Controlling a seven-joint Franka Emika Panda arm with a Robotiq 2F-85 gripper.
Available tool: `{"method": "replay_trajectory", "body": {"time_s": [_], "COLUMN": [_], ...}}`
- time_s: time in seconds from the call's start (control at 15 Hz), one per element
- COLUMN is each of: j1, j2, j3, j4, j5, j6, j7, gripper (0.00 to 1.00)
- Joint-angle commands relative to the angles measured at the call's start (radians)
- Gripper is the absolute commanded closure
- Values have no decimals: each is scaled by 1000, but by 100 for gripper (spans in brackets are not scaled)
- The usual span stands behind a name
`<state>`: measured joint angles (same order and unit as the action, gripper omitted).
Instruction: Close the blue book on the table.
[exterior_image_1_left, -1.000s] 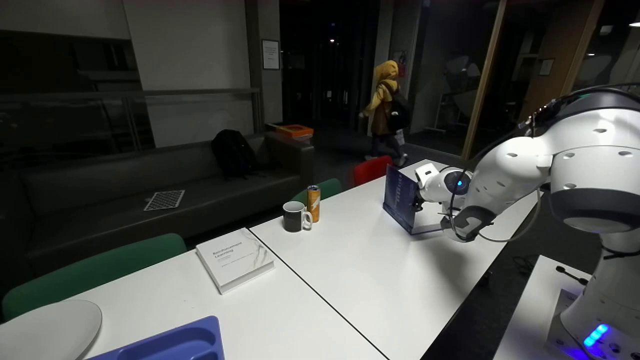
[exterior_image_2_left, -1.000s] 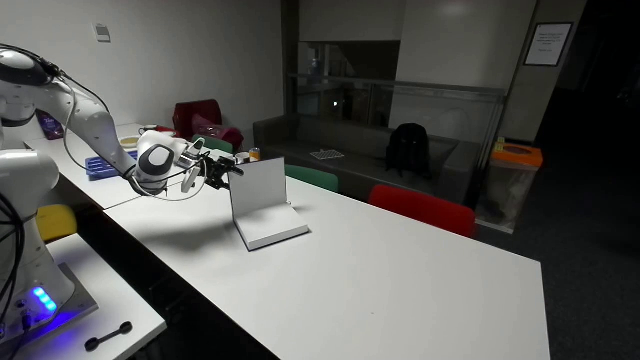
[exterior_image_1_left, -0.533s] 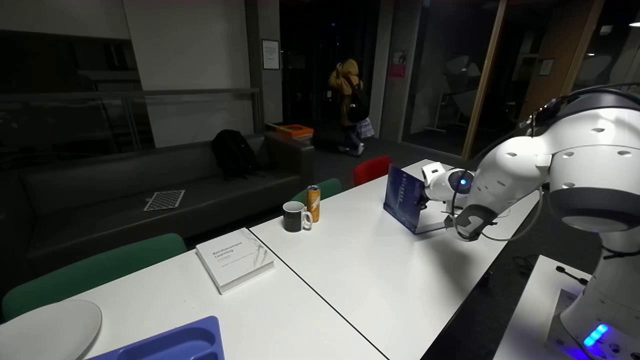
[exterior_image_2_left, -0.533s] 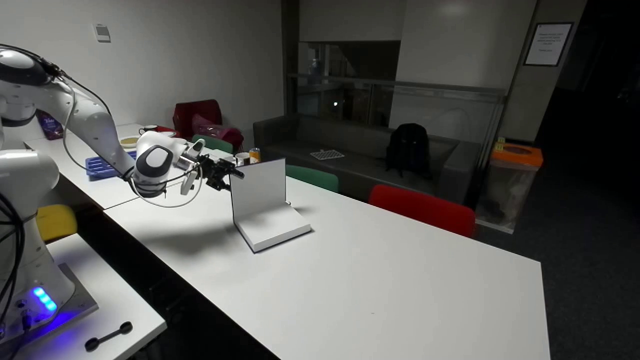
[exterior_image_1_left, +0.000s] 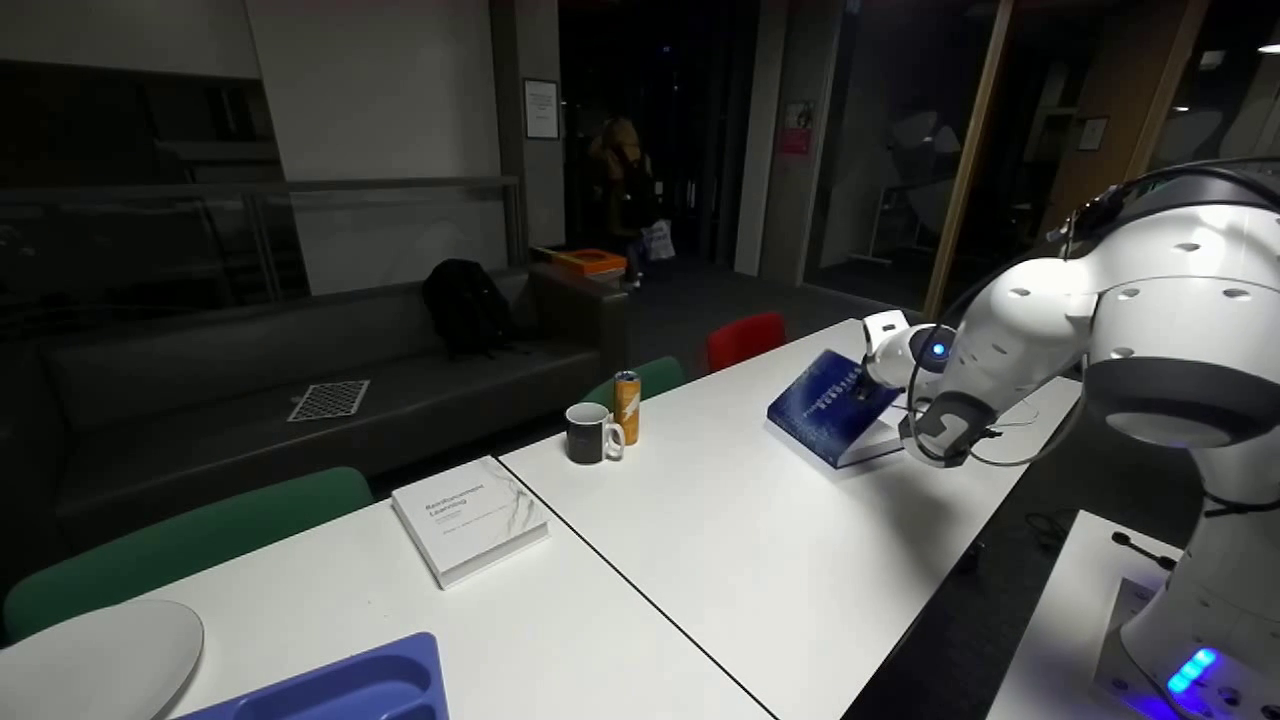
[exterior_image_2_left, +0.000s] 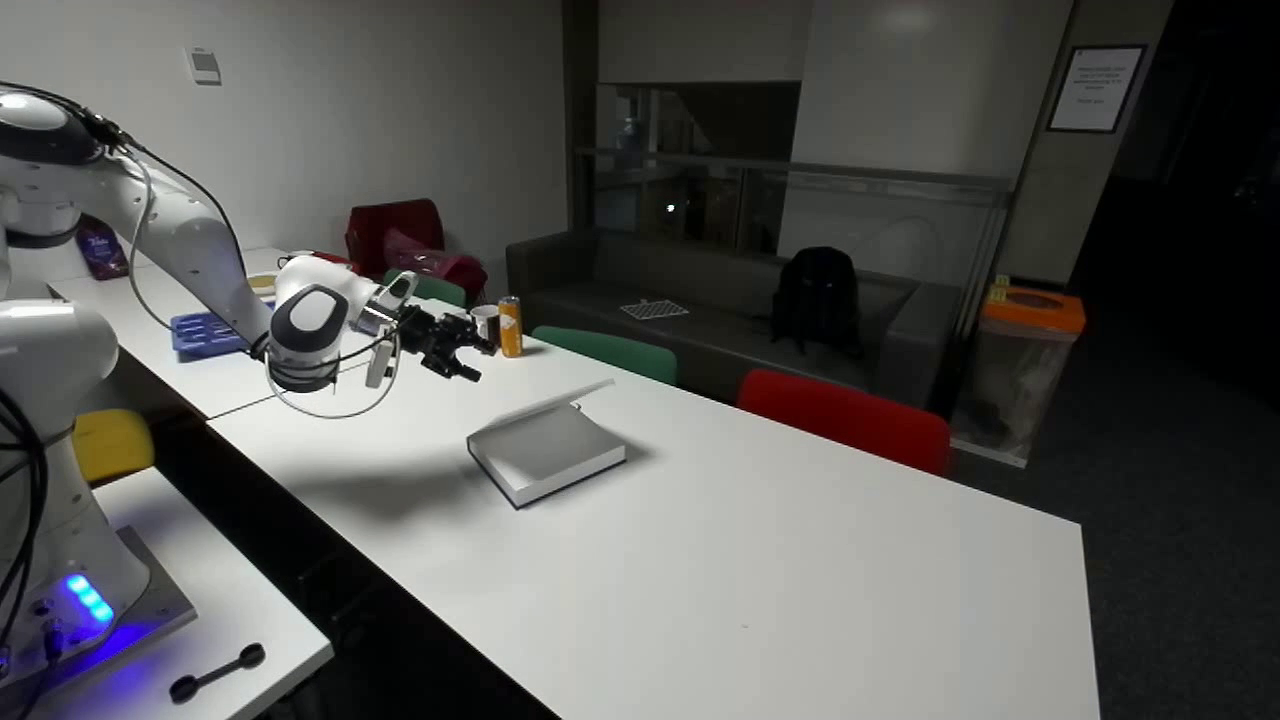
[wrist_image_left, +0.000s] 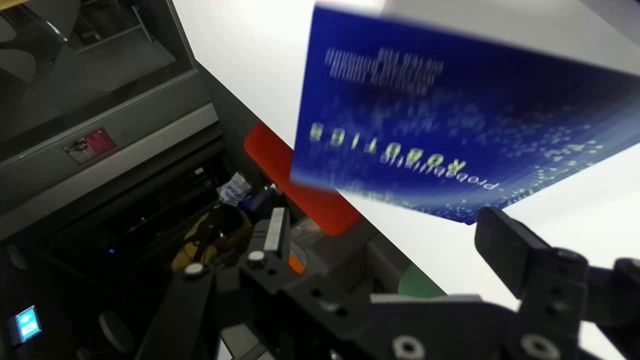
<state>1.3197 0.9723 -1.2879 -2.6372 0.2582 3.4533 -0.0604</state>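
1. Your blue book (exterior_image_1_left: 820, 408) lies on the table (exterior_image_2_left: 800, 560), set in from both long edges and on the same side of the seam (exterior_image_1_left: 622, 573) as the red chair (exterior_image_2_left: 845, 420).
2. Its cover (wrist_image_left: 440, 117) slants partway over the white pages (exterior_image_2_left: 555, 450), the spine (exterior_image_1_left: 802, 433) on the side facing the seam. In the wrist view you get the title (wrist_image_left: 419, 156) upside down, a little blurred.
3. You have the gripper (exterior_image_2_left: 481, 361) in the air near the book, jaws released and spread apart. In an exterior view you can see a gap between it and the cover.
4. Toward the seam, by the chair-side long edge, you have a mug (exterior_image_1_left: 587, 435) and an orange can (exterior_image_1_left: 627, 405) standing just beside each other.
5. Across the seam is a white book (exterior_image_1_left: 465, 515) lying flat, one corner by that same edge.
6. Farther along you have a plate (exterior_image_1_left: 110, 660) near the chair-side edge and a blue tray (exterior_image_2_left: 205, 335) nearer the robot-side one.
7. Off the table, you see a green chair (exterior_image_2_left: 605, 355), a couch (exterior_image_1_left: 200, 340) with a backpack (exterior_image_1_left: 468, 305), and a dim person (exterior_image_1_left: 620, 175) in yellow.
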Motion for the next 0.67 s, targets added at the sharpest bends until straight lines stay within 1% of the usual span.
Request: {"method": "replay_trajectory", "body": {"time_s": [0.0,0.13,0.33,0.4,0.47,0.6], "j1": [-12,-24,-24,-25,-30,-56], "j2": [-64,-149,-294,-338,-382,-471], "j3": [-30,-28,-33,-42,-45,-46], "j4": [-13,-4,-1,-4,-8,-15], "j5": [-16,-45,-91,-138,-161,-223], "j6": [0,0,0,0,0,0], "j7": [-9,-23,-49,-41,-50,-57], "gripper": [0,0,0,0,0,0]}}
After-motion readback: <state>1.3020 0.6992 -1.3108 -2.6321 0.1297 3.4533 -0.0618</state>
